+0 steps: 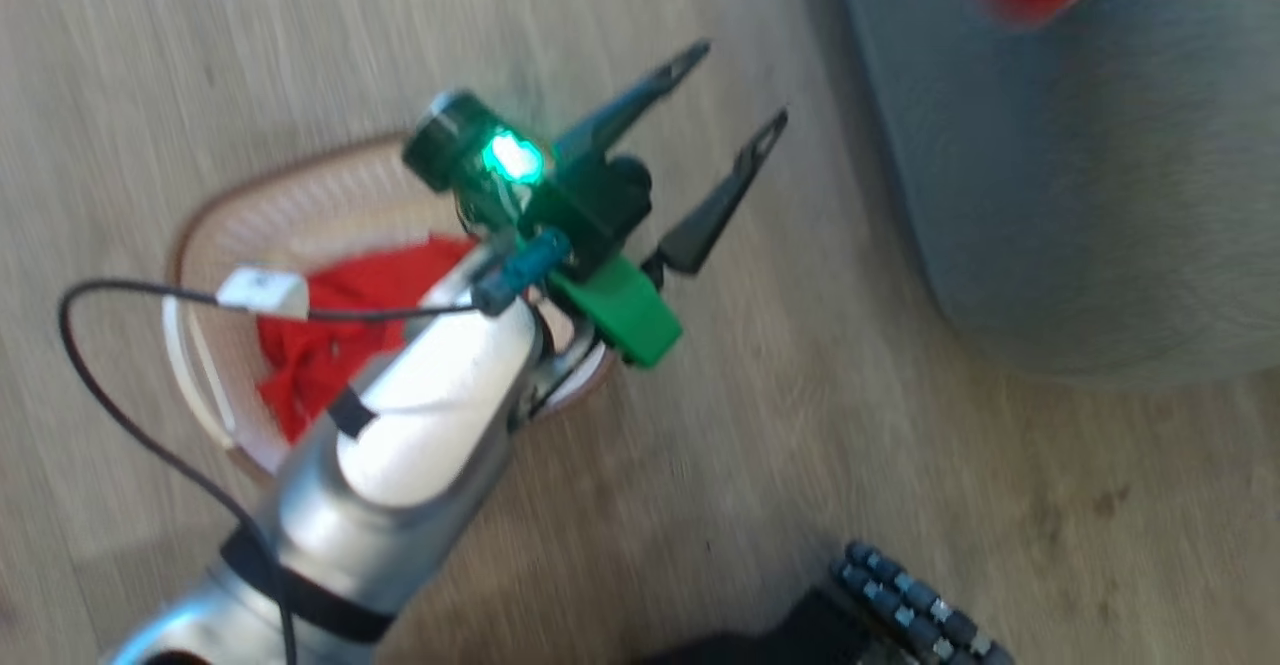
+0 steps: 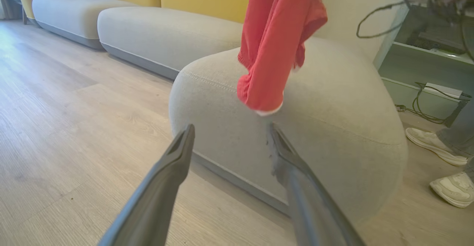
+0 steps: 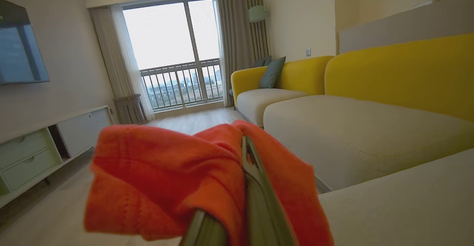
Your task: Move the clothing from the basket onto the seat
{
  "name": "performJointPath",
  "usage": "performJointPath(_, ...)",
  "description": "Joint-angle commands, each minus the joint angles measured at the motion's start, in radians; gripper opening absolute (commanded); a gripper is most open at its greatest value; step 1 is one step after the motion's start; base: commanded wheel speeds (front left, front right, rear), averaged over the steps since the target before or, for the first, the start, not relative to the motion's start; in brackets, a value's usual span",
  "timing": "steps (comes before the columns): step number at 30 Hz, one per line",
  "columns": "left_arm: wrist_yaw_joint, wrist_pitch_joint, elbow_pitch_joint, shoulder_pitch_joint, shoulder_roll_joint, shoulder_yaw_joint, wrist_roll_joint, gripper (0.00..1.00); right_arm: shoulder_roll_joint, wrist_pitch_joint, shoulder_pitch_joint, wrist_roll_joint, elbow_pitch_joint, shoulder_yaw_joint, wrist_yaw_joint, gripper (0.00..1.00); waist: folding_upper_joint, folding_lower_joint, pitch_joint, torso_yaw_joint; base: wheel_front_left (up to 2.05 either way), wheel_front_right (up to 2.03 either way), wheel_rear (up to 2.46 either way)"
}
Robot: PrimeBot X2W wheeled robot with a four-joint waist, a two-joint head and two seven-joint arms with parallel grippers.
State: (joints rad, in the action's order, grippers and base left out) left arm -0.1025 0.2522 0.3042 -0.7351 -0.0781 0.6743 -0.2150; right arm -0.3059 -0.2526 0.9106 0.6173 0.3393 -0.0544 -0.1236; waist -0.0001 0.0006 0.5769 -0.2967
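Note:
The basket (image 1: 290, 180) stands on the wooden floor at the left of the head view, with red clothing (image 1: 330, 335) lying in it. My left gripper (image 1: 738, 90) hovers open and empty just right of the basket, between it and the grey seat (image 1: 1080, 195). In the left wrist view the left gripper (image 2: 232, 131) points at the seat (image 2: 326, 120), and a red garment (image 2: 274, 46) with white trim hangs above the cushion. My right gripper (image 3: 247, 142) is shut on that red garment (image 3: 166, 179), beside the seat (image 3: 407, 201).
A person's white shoes (image 2: 437, 142) stand on the floor right of the seat, near cables and a shelf. A yellow-backed sofa (image 3: 389, 76) runs behind. A white low cabinet (image 3: 44, 146) lines the left wall. My base's wheel (image 1: 910, 605) is at the bottom.

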Motion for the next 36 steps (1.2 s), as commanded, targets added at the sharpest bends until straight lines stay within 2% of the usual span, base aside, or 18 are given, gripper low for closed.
performJointPath(1,-0.003,0.009,-0.034,-0.033,-0.015,-0.027,0.012,1.00,-0.057,-0.008,0.088,0.012,0.021,-0.015,-0.007,0.00,0.0001,-0.0006,0.145,0.048,0.00,0.00,0.00)
performJointPath(2,-0.003,0.009,-0.034,-0.033,-0.015,-0.027,0.012,1.00,-0.057,-0.008,0.088,0.012,0.021,-0.015,-0.007,0.00,0.0001,-0.0006,0.145,0.048,0.00,0.00,0.00)
performJointPath(6,-0.007,0.009,-0.050,-0.086,-0.013,-0.012,0.027,1.00,-0.177,0.016,0.289,0.023,0.172,-0.115,-0.007,0.00,0.0001,-0.0006,0.181,0.061,0.00,0.00,0.00)
performJointPath(10,-0.007,0.008,-0.081,-0.121,-0.004,0.003,0.031,1.00,-0.315,0.046,0.399,-0.071,0.306,-0.176,-0.007,0.00,0.0001,-0.0006,0.205,0.065,0.00,0.00,0.00)
performJointPath(14,-0.003,-0.002,-0.103,-0.133,0.002,0.018,0.032,1.00,-0.390,0.056,0.446,-0.150,0.435,-0.243,-0.007,0.00,0.0001,-0.0006,0.225,0.070,0.00,0.00,0.00)
performJointPath(17,0.004,-0.008,-0.121,-0.131,0.003,0.023,0.029,1.00,-0.391,0.050,0.429,-0.186,0.532,-0.273,-0.007,0.00,0.0001,-0.0006,0.248,0.073,0.00,0.00,0.00)
performJointPath(22,0.015,-0.019,-0.138,-0.110,-0.012,0.025,0.026,1.00,-0.336,0.036,0.375,-0.238,0.707,-0.295,-0.007,0.00,0.0001,-0.0006,0.277,0.074,0.00,0.00,0.00)
performJointPath(23,0.016,-0.019,-0.140,-0.107,-0.015,0.025,0.025,1.00,-0.328,0.045,0.369,-0.255,0.740,-0.289,-0.007,0.31,0.0001,-0.0006,0.278,0.075,0.00,0.00,0.00)
performJointPath(24,0.018,-0.020,-0.141,-0.104,-0.018,0.025,0.023,1.00,-0.326,0.044,0.367,-0.271,0.766,-0.286,-0.007,0.78,0.0001,-0.0006,0.279,0.076,0.00,0.00,0.00)
performJointPath(25,0.019,-0.019,-0.141,-0.101,-0.020,0.025,0.021,1.00,-0.323,0.040,0.370,-0.284,0.787,-0.287,-0.007,1.00,0.0001,-0.0006,0.277,0.078,0.00,0.00,0.00)
performJointPath(31,0.030,-0.009,-0.130,-0.076,-0.022,0.016,0.002,1.00,-0.282,0.011,0.363,-0.340,0.816,-0.234,-0.007,1.00,0.0001,-0.0006,0.210,0.078,0.00,0.00,0.00)
performJointPath(36,0.031,0.002,-0.103,-0.024,-0.025,0.004,-0.031,1.00,-0.235,0.007,0.276,-0.358,0.762,-0.090,-0.007,1.00,0.0001,-0.0006,0.101,0.067,0.00,0.00,0.00)
